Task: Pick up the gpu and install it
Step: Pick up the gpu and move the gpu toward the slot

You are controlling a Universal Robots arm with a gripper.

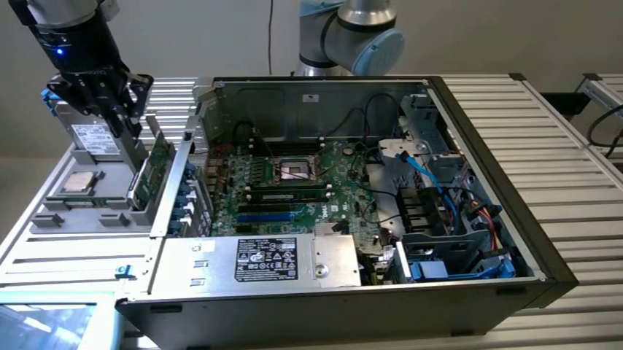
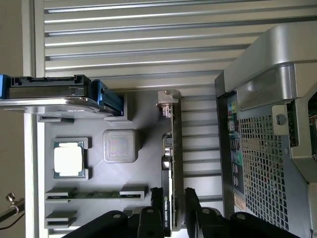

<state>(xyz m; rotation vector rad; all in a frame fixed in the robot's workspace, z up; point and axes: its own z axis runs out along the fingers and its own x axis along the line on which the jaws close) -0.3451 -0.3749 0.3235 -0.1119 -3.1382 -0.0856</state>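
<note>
Gripper [image 1: 130,130] [image 2: 173,215], black, blocky, matte. Hangs low over one end of the grey tray [image 1: 102,173] [image 2: 143,124] with fingers [image 2: 156,210] parted to a middling width. Hovers above the gpu [image 1: 151,171] [image 2: 172,148], fingers not yet down around the card.

Thin, flat card, green on the face that shows in the exterior view, a dark sliver edge-on in the wrist view. Stands upright on its long edge in a slot along the tray's side nearest the computer case [image 1: 292,313] [image 2: 262,163]. Ends in a bright silver bracket [image 2: 167,99], folded sheet metal, at the end away from the fingers.

Elsewhere in the tray, moulded pockets of smooth grey plastic. Holds a small square processor chip [image 1: 80,182] [image 2: 68,159] with a pale metallic lid, lying flat in a pocket well apart from the card. Beside that, nearer the card, a rounded square grey pad [image 2: 120,146]. At the tray's far end, a silver box-shaped drive [image 1: 95,138] [image 2: 49,94] with a white label, leaning on edge. Near the gripper's end, a slim green memory stick [image 2: 94,195] in a narrow slot.

Just beside the tray, the case lies open: perforated steel wall, green motherboard [image 1: 292,197], silver power supply [image 1: 262,259] with a black label. Under tray and case, a ribbed aluminium table [image 1: 574,182] [image 2: 148,39].
</note>
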